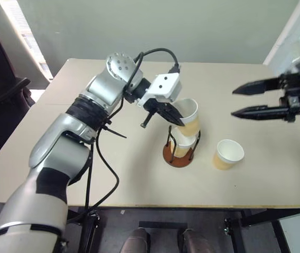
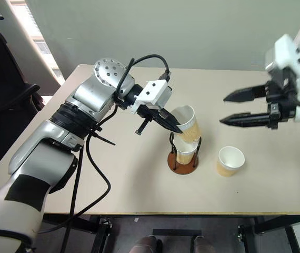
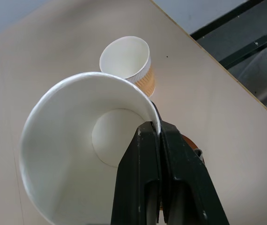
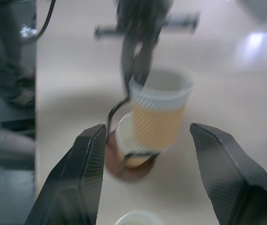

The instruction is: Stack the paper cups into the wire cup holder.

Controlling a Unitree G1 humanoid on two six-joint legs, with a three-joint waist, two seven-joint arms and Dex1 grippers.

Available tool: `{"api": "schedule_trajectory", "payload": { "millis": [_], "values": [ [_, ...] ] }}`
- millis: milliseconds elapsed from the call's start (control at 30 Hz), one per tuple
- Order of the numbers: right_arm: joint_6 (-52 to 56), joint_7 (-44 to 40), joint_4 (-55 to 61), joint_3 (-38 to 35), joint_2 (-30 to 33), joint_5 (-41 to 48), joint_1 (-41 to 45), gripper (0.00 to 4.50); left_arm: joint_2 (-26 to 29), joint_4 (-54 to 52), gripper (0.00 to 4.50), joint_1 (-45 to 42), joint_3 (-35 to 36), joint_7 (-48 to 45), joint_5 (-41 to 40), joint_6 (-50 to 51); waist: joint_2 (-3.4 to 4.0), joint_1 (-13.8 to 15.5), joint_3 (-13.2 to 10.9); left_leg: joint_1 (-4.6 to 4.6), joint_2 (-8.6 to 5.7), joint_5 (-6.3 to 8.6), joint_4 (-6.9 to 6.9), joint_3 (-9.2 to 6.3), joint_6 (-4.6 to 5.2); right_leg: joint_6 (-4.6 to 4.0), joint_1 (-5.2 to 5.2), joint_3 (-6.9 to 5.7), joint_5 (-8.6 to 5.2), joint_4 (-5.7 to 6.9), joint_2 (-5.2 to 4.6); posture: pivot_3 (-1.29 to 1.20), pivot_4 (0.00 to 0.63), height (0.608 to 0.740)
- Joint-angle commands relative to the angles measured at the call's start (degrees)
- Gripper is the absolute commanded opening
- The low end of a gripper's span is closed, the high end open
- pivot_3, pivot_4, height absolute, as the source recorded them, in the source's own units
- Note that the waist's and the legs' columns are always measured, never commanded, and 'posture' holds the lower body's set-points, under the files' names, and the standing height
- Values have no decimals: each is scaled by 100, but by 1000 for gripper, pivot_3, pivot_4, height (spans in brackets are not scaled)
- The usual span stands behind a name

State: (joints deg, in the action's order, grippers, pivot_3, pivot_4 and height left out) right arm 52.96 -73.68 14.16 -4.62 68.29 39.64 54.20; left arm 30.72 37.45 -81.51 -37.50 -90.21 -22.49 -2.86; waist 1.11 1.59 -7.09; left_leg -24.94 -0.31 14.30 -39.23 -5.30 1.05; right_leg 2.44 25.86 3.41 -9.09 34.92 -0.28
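the left gripper [image 1: 172, 117] has its fingers [image 3: 147, 187] pinched shut on the rim of a paper cup [image 1: 188, 117], one finger inside the white wall and one outside. that cup hangs tilted just above the wire cup holder [image 1: 180, 147], which stands near the middle of the tabletop [image 1: 139, 174] with another cup [image 1: 184, 144] already seated in it. a third cup [image 1: 228, 154] stands upright beside the holder, toward the right edge. the right gripper [image 1: 243, 100] hovers above the tabletop's right side, fingers spread apart and holding nothing.
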Motion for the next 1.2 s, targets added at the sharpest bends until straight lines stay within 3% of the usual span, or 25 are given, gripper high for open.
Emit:
{"api": "schedule_trajectory", "payload": {
  "millis": [33, 1200],
  "values": [
    [23, 7, -86, -163, 89, 95, 292, 2945, -46, -12, 43, -152, -89, -229, -36, -141, 0, 9, 0, 0, 0, 2, -1, 1, 2, 1, -1, 0, -1, 0, -1, 0, 150, 740],
    [-197, -200, -376, 201, -24, -121, 686, 2945, 582, -661, 43, -227, -604, -229, -394, 231, 1, 12, 0, -1, -4, 2, -2, 1, 3, 7, 1, 0, -6, 2, -3, 0, 150, 740]
  ]
}}
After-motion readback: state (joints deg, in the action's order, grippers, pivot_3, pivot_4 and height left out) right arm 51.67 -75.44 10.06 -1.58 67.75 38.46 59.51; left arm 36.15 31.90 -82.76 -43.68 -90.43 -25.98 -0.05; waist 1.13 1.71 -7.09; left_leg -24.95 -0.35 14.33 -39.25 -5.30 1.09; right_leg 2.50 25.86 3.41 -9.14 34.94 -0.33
